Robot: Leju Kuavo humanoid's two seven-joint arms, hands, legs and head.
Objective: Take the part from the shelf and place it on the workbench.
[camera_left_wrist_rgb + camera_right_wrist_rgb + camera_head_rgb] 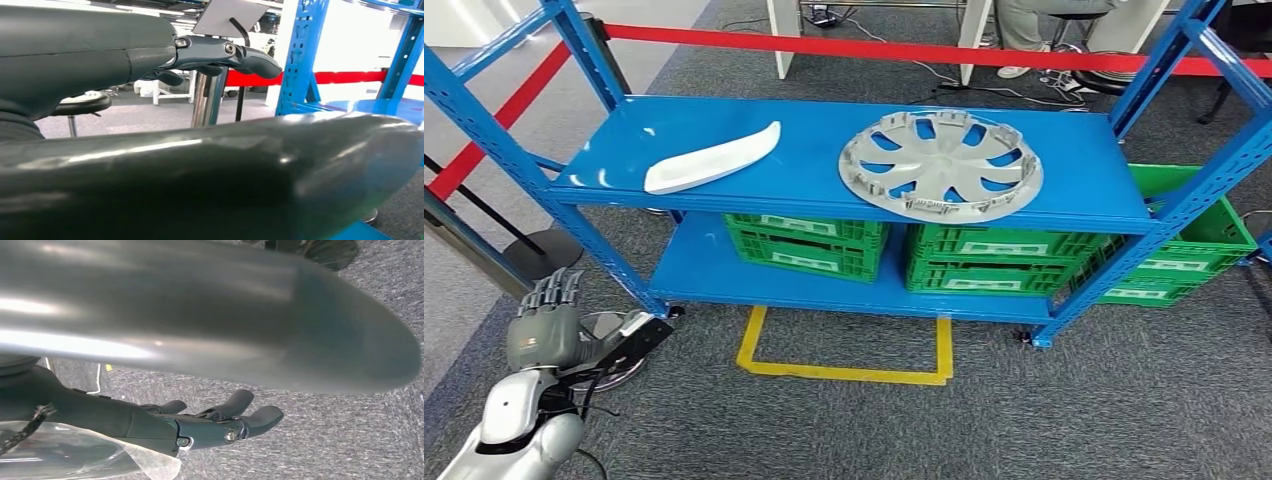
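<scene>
On the blue shelf's top board (804, 125) lie two parts: a long white curved trim piece (712, 160) at the left and a grey wheel cover (941, 162) at the right. My left hand (546, 320) is raised at the lower left, below and left of the shelf, fingers stretched out and holding nothing. The left wrist view shows its thumb and fingers (235, 55) extended near the shelf's blue post (300, 50). My right hand (220, 425) hangs over grey carpet with its fingers apart, empty.
Green crates (809, 242) fill the lower board, and another green crate (1184, 255) stands right of the shelf. A red barrier tape (874, 48) runs behind. A yellow floor marking (844, 355) lies in front of the shelf. A black stand base (539, 250) sits at the left.
</scene>
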